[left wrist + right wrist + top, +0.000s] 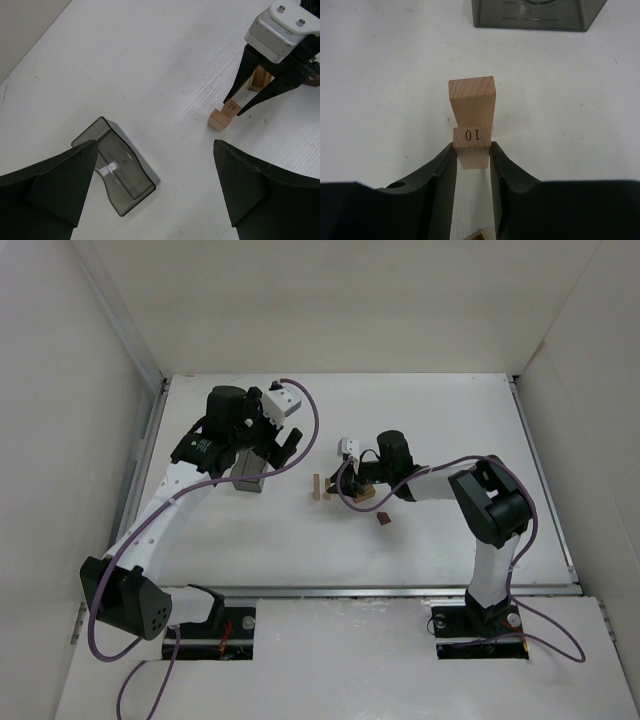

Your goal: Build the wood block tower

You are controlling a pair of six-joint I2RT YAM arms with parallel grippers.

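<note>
a: report right gripper (472, 150) status.

b: jaws pinch a light-tan block marked "10" (471, 135), one finger on each side. in the right wrist view a second tan block (472, 102) stands upright just beyond it, at 12 o'clock; whether the two touch cannot be told. the edge of a third wooden piece (477, 235) shows at 6 o'clock between the fingers.

a: same parts from the left wrist camera?

b: the right gripper (227, 112) appears at 2 o'clock, fingertips down near the table (150, 60), with the numbered block (225, 114) between the tips. another tan piece (261, 80) stands behind the fingers.

a: left gripper (155, 185) status.

b: jaws spread wide, nothing between them. below the gap, toward 7 o'clock, lies a dark translucent grey box (117, 167) flat on the table.

a: overhead layout.

b: the left gripper (268, 448) hangs over the grey box (248, 478) at about 10 o'clock from table centre. the right gripper (350, 480) is near centre. one tan upright (316, 487) stands just at its 9 o'clock side, apart from the fingers. a small dark reddish-brown block (383, 519) lies on the table at 5 o'clock from that gripper, close by but not touching.
</note>
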